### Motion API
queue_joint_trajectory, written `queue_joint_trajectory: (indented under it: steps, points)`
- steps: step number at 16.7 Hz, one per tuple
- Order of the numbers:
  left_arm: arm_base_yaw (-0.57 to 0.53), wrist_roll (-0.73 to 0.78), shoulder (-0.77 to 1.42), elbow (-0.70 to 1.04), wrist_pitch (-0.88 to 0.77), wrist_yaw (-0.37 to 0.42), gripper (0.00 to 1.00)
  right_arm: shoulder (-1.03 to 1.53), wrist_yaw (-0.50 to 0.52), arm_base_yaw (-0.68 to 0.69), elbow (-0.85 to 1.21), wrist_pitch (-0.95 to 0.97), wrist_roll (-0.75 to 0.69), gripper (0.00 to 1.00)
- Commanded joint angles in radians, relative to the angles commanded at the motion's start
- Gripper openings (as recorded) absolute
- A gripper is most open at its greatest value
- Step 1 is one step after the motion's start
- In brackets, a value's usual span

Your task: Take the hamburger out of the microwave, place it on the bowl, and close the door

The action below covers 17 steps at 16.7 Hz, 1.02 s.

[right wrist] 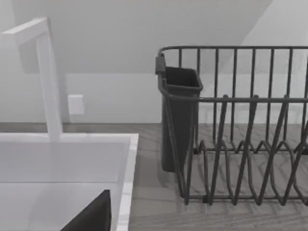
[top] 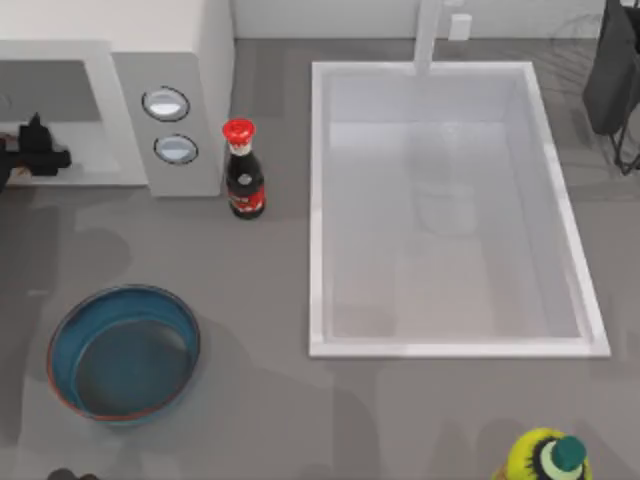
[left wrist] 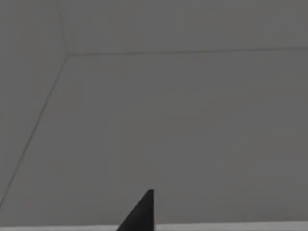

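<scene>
**Counter (top: pixel 260 300), left to right.** At the rear left corner the microwave (top: pixel 165 60) stands with its cavity open to the front. We see the left gripper (top: pixel 30 150) reaching into that cavity, presumably for the hamburger, which is hidden from us. The left wrist view shows bare grey inner walls and one dark tip. We cannot tell whether this gripper is apart, together or clamped on anything.

Near the front left corner sits the bowl (top: pixel 125 350). It is empty and well apart from the microwave, and we judge it is waiting to receive the hamburger. The door is therefore not yet due for closing.

A bottle (top: pixel 243 170) stands upright just beside the dial panel, clear of the path from cavity to bowl.

The sink (top: pixel 318 200) fills the counter's middle and right, and its basin holds nothing.

At the rear right corner a rack (right wrist: pixel 240 125) stands with bare slots.

The right gripper (right wrist: pixel 91 219) hangs idle clear of the sink, facing the rack. We cannot tell its state.
</scene>
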Motion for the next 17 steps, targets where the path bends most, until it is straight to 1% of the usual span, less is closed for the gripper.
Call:
queue_joint_trajectory:
  steps: [2, 4, 7, 13, 17]
  points:
    - [0.012, 0.003, -0.054, -0.131, 0.077, 0.011, 0.00, 0.000, 0.000, 0.000, 0.000, 0.000, 0.000, 1.00]
    - [0.022, 0.006, -0.097, -0.220, 0.138, 0.020, 0.00, 0.000, 0.000, 0.000, 0.000, 0.000, 0.000, 1.00]
    - [0.028, 0.008, -0.124, -0.272, 0.178, 0.026, 0.00, 0.000, 0.000, 0.000, 0.000, 0.000, 0.000, 1.00]
    - [0.022, 0.010, -0.138, -0.266, 0.160, 0.023, 0.00, 0.000, 0.000, 0.000, 0.000, 0.000, 0.000, 1.00]
    - [0.022, 0.010, -0.266, -0.262, 0.029, 0.021, 0.00, 0.000, 0.000, 0.000, 0.000, 0.000, 0.000, 1.00]
